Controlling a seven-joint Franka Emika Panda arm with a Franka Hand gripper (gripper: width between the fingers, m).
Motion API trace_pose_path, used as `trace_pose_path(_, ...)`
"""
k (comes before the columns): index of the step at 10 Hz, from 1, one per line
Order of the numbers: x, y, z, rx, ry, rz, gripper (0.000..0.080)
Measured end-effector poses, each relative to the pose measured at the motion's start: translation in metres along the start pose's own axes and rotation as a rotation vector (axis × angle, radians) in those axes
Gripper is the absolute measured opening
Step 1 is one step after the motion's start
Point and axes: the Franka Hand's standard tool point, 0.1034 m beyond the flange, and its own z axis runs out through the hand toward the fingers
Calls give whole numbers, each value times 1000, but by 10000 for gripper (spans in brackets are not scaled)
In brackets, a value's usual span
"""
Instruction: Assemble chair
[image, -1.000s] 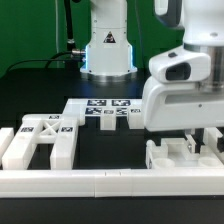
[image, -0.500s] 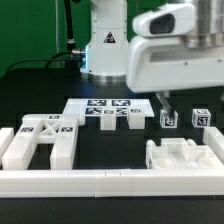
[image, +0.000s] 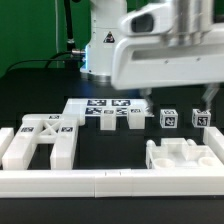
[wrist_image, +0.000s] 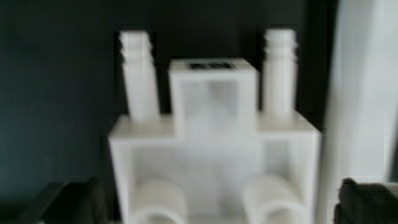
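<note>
Chair seat (image: 185, 157) well beneath the claw (image: 178, 99); claw spread wide

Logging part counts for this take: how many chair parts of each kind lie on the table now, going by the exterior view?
flat frame: 1
blocky seat: 1
small tagged cubes: 2
small white pieces at the marker board: 2, too small to name
Total: 6
</note>
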Motion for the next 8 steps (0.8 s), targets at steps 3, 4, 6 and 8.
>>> trace_pose_path(3,-58,37,11,-20,-47,-2,649)
trace_pose_path(4,-66,45,12,-23,-54,-5,649)
trace_pose_path(6,-65,42,12,-21,-75,-10,649)
trace_pose_path(8,-69,40,13,-17,-123,-10,649)
